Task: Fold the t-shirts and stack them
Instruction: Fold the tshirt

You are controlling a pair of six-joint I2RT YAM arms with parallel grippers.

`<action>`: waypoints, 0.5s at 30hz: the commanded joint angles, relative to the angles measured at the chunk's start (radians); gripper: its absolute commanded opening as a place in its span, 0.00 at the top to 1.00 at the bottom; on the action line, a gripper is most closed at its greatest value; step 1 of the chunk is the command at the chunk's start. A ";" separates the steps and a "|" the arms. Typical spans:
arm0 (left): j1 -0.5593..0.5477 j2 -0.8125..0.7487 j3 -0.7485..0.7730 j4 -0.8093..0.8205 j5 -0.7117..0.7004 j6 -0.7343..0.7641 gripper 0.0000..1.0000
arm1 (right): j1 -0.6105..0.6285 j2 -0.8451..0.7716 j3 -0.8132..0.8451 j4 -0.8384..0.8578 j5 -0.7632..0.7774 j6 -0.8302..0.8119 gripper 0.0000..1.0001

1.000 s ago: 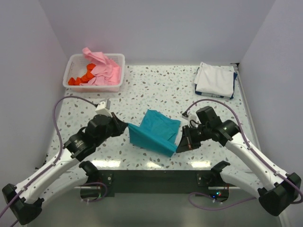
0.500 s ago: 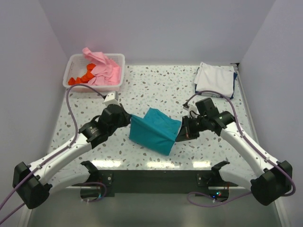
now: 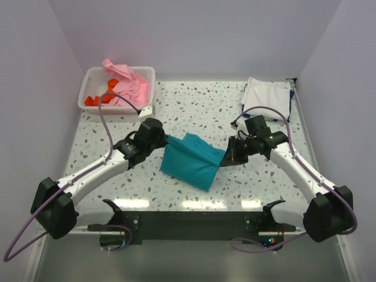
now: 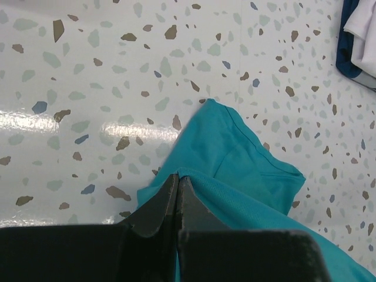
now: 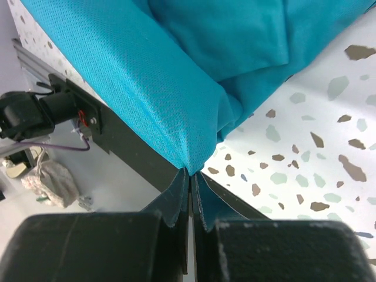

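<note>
A teal t-shirt (image 3: 191, 161) hangs stretched between both grippers over the middle of the table, its lower part resting on the surface. My left gripper (image 3: 166, 141) is shut on its left edge; in the left wrist view the teal t-shirt (image 4: 247, 170) runs out from the closed tips of the left gripper (image 4: 178, 177). My right gripper (image 3: 226, 157) is shut on the right corner, and in the right wrist view the teal t-shirt (image 5: 194, 76) hangs from the tips of the right gripper (image 5: 191, 171). Folded white and dark blue t-shirts (image 3: 267, 98) lie stacked at the back right.
A white slatted basket (image 3: 94, 108) at the back left holds pink (image 3: 126, 85) and orange-red (image 3: 89, 101) t-shirts. The speckled table (image 3: 200, 111) is walled at the back and on both sides. Purple cables arc over both arms.
Both grippers have carried the teal t-shirt's held edge away from the near table edge toward the back. The arms have stretched out further, and the cloth has followed them.
</note>
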 commanded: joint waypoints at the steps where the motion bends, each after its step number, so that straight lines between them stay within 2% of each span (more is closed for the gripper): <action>1: 0.025 0.060 0.065 0.089 -0.020 0.034 1.00 | -0.027 0.032 0.040 0.052 0.031 -0.014 1.00; 15: 0.065 0.356 0.214 0.115 0.038 0.061 1.00 | -0.101 0.212 0.104 0.129 0.074 -0.059 1.00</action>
